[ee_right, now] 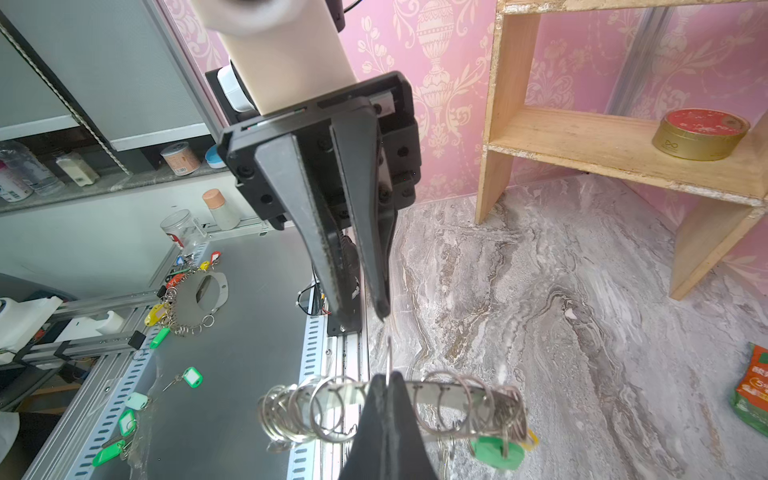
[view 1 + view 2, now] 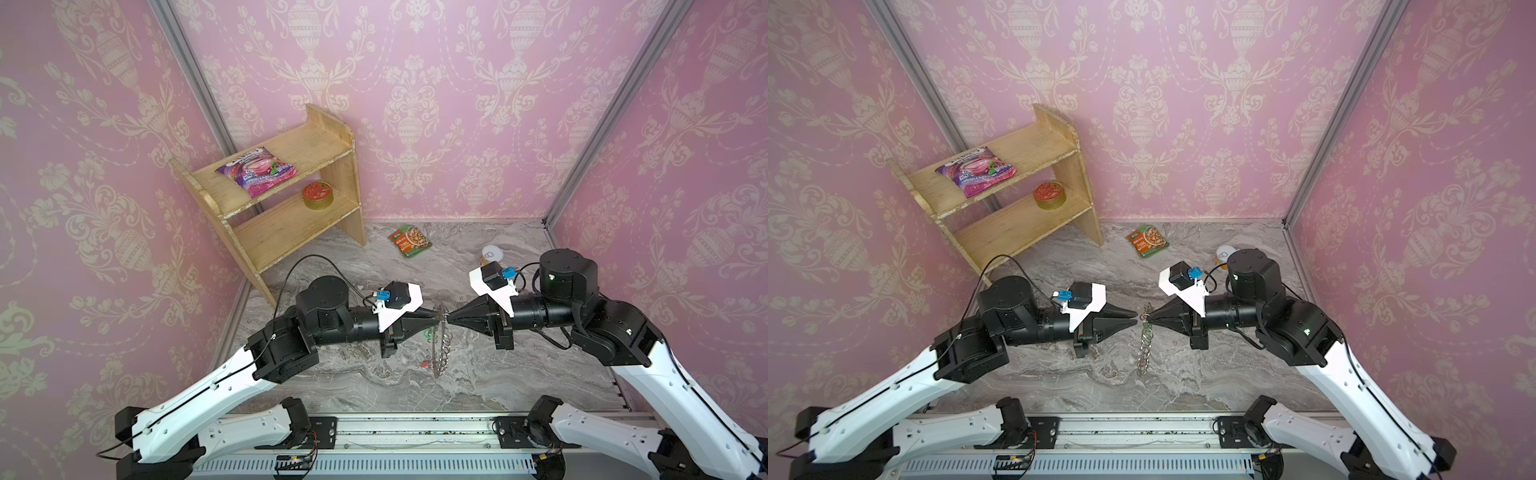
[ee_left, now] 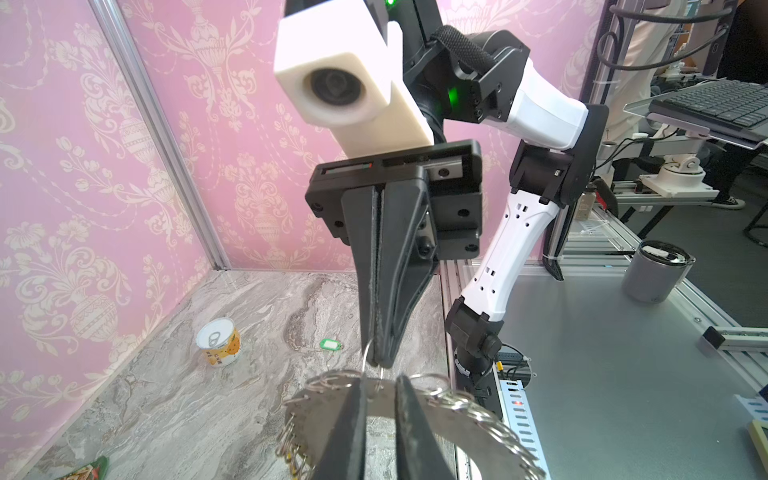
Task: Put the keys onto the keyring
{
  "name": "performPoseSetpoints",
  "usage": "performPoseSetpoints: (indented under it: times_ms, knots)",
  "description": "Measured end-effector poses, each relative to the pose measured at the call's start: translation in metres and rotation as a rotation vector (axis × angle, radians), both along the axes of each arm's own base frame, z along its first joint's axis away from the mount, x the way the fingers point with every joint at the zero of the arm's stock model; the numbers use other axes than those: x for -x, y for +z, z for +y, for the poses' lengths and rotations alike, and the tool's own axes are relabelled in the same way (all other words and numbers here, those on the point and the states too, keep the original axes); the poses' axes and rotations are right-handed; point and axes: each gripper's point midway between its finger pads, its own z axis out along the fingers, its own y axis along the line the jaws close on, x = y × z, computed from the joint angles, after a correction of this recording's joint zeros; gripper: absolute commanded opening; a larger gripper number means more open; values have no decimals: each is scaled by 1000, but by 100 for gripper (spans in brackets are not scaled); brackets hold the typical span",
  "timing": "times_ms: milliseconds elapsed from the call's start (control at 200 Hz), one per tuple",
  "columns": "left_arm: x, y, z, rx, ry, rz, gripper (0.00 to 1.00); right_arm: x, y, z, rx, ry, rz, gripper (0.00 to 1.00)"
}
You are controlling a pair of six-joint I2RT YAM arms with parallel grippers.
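Over on the left, the left gripper points in at the ring with its jaws a crack apart. Nothing sits between them, and the tips stop just short of the metal.

Centre of the bench, a touch toward the front edge, is the keyring. It hangs on edge, plate vertical, with wire loops fanned along the rim. Its low edge is well clear of the marble. A green key dangles from one loop.

On the right, the right gripper is clamped tight on the ring's top rim, and it looks to be carrying it alone.

That plate reads stiff and fairly heavy, and hung from one pinch it will want to swing. The loops look thin, springy and slippery. Best hold is the flat plate, not the wire.

Far right, near the right edge, a loose green key lies flat. It looks light, and easiest to nip by its plastic tag.
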Motion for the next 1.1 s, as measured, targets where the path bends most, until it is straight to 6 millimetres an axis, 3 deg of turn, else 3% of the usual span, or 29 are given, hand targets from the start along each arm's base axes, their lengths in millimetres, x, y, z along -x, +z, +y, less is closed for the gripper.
performPoseSetpoints:
  times_ms: [756,1101]
  knots:
    - [1,0,-3,8,-10,20,30,0,4,1,-15,-1,9,0]
    - [-2,-6,-13,4,-26,73,17,1,5,1,-22,5,4,0]
